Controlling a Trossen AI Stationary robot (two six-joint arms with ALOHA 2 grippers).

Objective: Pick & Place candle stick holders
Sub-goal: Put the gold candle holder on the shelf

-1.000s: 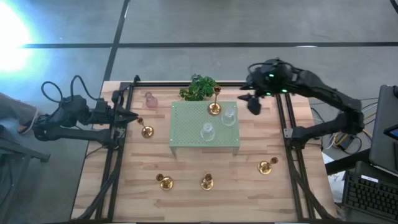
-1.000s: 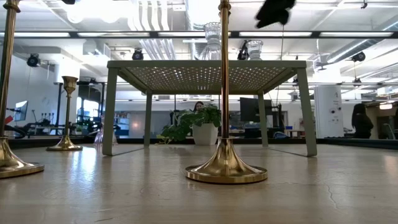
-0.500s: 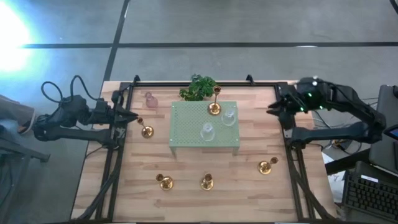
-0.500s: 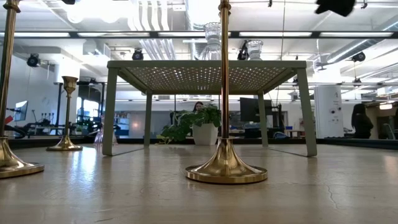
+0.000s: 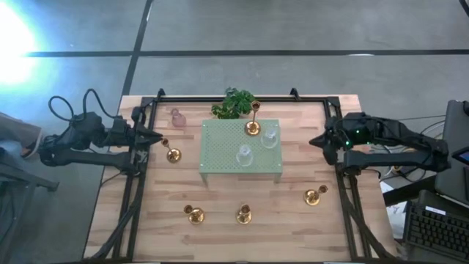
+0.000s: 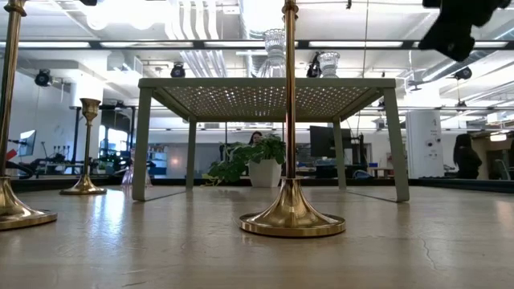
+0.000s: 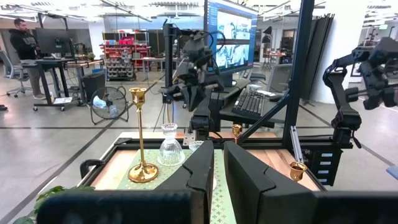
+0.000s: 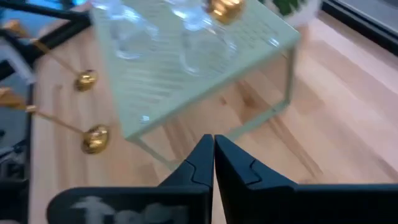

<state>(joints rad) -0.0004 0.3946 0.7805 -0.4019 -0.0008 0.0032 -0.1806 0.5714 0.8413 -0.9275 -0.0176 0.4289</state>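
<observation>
One gold holder (image 5: 253, 126) and two clear glass holders (image 5: 270, 138) (image 5: 243, 154) stand on the pale green stand (image 5: 220, 165). The pink glass holder (image 5: 176, 117) stands on the table at the far left. Several other gold holders stand on their round bases on the table: one (image 5: 173, 155) left of the stand, two (image 5: 193, 213) (image 5: 244, 214) near the front, one (image 5: 314, 196) at the right. My left gripper (image 5: 155, 138) is slightly open and empty at the table's left edge. My right gripper (image 5: 314, 141) is shut and empty, in the air right of the stand.
A leafy green plant (image 5: 233, 103) stands at the far edge behind the stand. Black frame rails (image 5: 338, 169) run along the table's left and right sides. Bare wood lies between the stand and the front holders.
My right gripper has drawn back from above the stand's far right corner toward the table's right edge and come down a little, closing empty. The holders have not moved.
</observation>
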